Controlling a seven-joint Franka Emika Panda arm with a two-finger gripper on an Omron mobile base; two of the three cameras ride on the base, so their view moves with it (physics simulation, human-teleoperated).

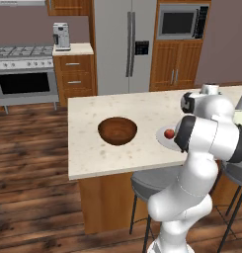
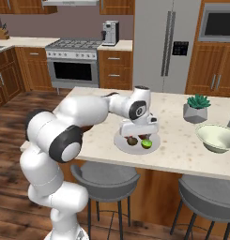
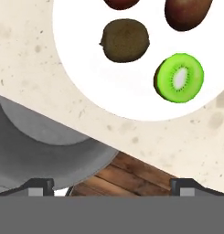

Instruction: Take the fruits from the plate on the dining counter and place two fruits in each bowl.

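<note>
So the gripper (image 2: 138,133) is parked right above the plate (image 2: 154,146) with its jaws spread wide and nothing held, and all the fruit looks to be on the plate, so no bowl has been fed yet by the look of it.

In the hand view the brown kiwi (image 3: 125,39) sits just ahead of the fingertips, the cut green kiwi half (image 3: 179,77) is off to one side of it, and two reddish ones are clipped at the far edge of the frame.

What could be botched from here:

- The fruits are packed near each other, so if the descent is a bit off-line, a neighbour could get nudged and rolled off that shallow rim.
- Round, smooth skins: a pinch off-centre and the kiwi probably gets squirted out sideways.
- The plate lies close to the dining counter (image 1: 93,148) edge, with a stool (image 3: 45,146) and floor right below, so anything knocked that way is likely lost.
- The brown bowl (image 1: 117,130) and the pale bowl (image 2: 216,137) are well apart on opposite sides, so a weak grip could be shaken loose during the long carry.
</note>
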